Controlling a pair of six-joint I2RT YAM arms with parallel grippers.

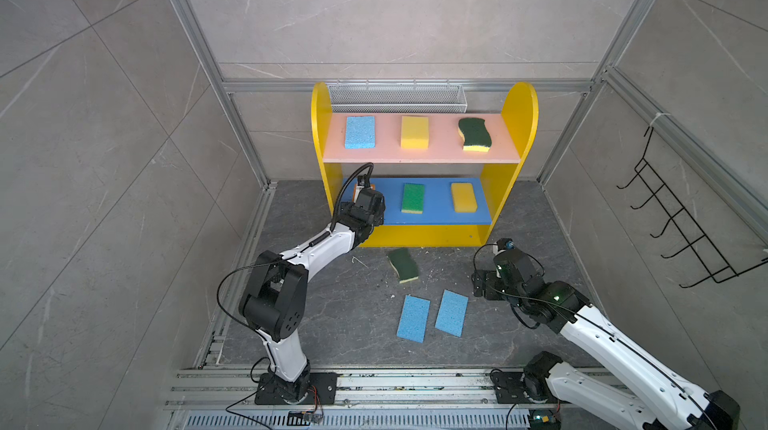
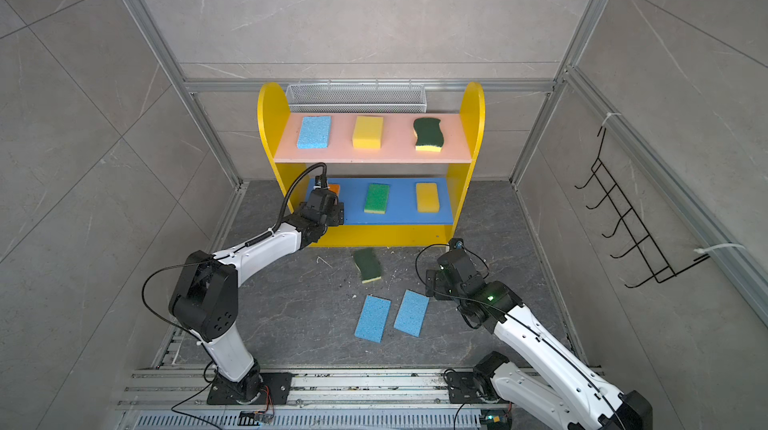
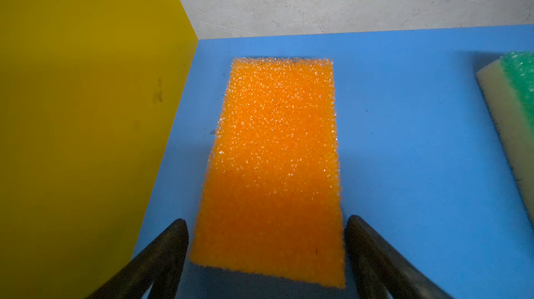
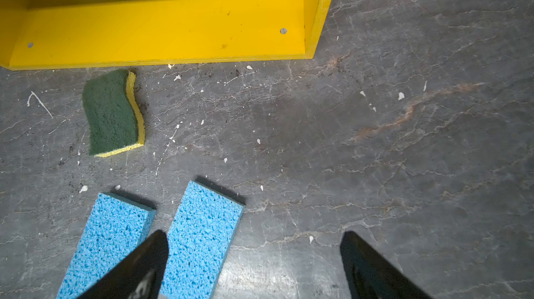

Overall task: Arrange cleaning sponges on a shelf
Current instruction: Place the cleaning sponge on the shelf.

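Left gripper [image 3: 264, 222]: jaws spread, one finger on each side of the near end of the orange sponge [image 3: 274, 153]. The sponge lies flat on the shelf [image 1: 519, 124], on its blue board [image 3: 404, 138], running ahead of the fingertips. Right gripper [image 4: 254, 237]: jaws wide, empty, above the floor [image 4: 375, 153], with a light blue sponge [image 4: 202, 231] just beside one finger.

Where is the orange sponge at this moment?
In the left wrist view the orange sponge lies flat on the blue middle board, at the robot's left end, between the yellow side panel and the bright green sponge.
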